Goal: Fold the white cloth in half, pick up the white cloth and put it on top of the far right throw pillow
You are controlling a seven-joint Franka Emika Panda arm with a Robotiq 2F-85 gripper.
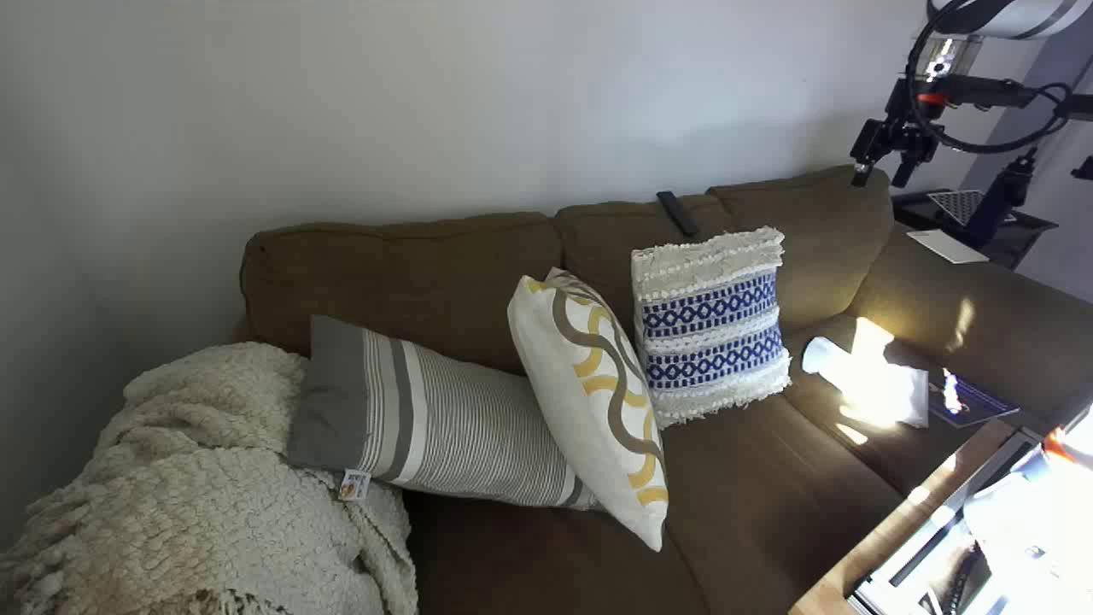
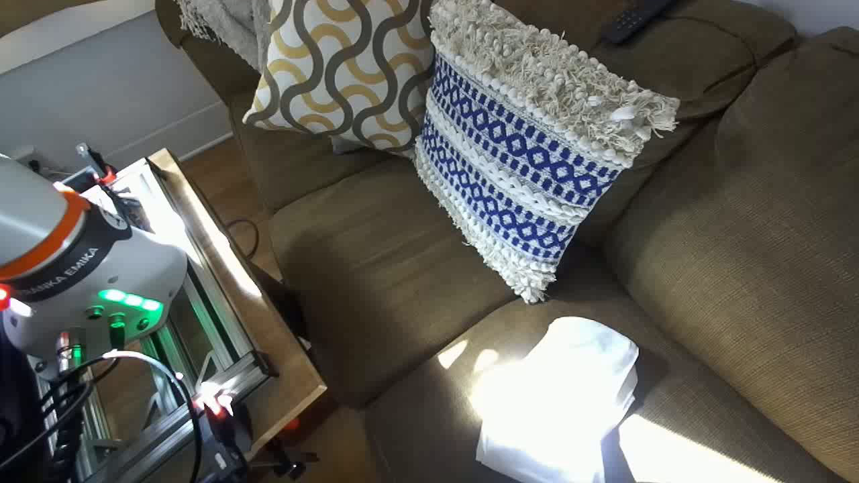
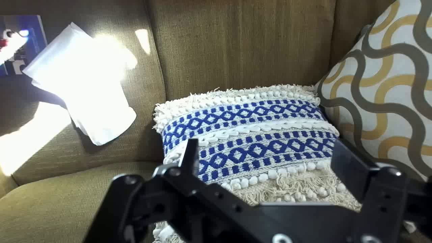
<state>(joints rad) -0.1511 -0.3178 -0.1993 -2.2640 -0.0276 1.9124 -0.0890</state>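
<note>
I hold my gripper (image 3: 265, 146) in the air, spread wide and gripping nothing; beyond it in the wrist view leans the fringed, blue-banded pillow (image 3: 249, 130). Near the pillow but apart, off to the view's left, the white cloth (image 3: 87, 77) lies on the sofa seat (image 3: 145, 89), its long axis slanting upper left to lower right, so I'd likely swing there first.

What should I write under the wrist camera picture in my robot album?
Open gripper facing the fringed, blue-patterned throw pillow; the white cloth lies partly sunlit on the brown sofa.
</note>
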